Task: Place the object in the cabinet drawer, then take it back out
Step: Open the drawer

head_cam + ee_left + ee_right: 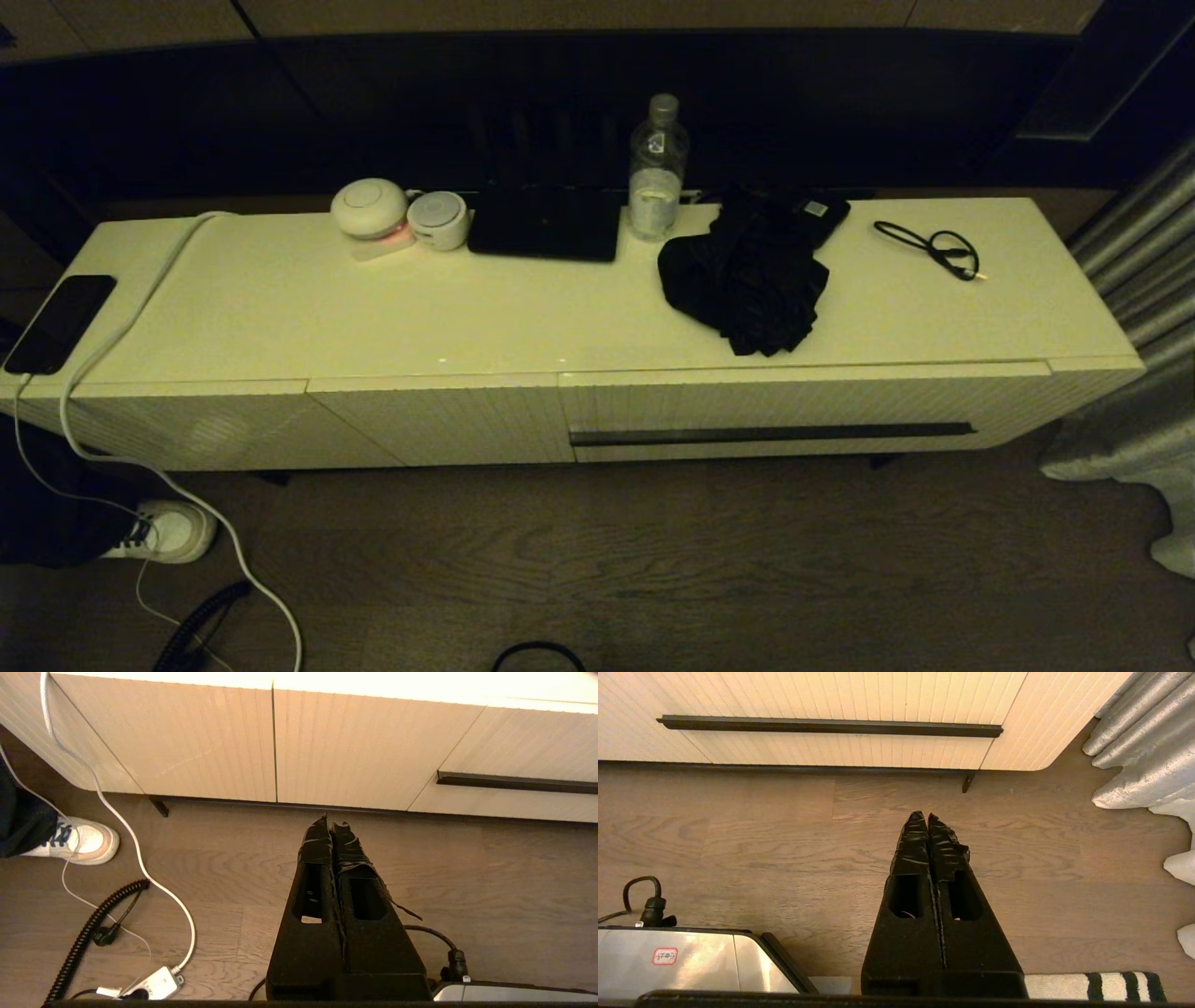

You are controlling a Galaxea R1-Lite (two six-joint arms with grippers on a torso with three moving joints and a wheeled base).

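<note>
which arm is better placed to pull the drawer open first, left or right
Right, probably. The right gripper hangs shut over the floor directly before the drawer and its dark handle strip. The left gripper, also shut, faces the plain ribbed panels, with the handle off to one side.

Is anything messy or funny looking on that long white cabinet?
A bit. The black fabric bundle lies crumpled near the cabinet's front edge, above the shut drawer. A white cable trails off the left end to the floor.
</note>
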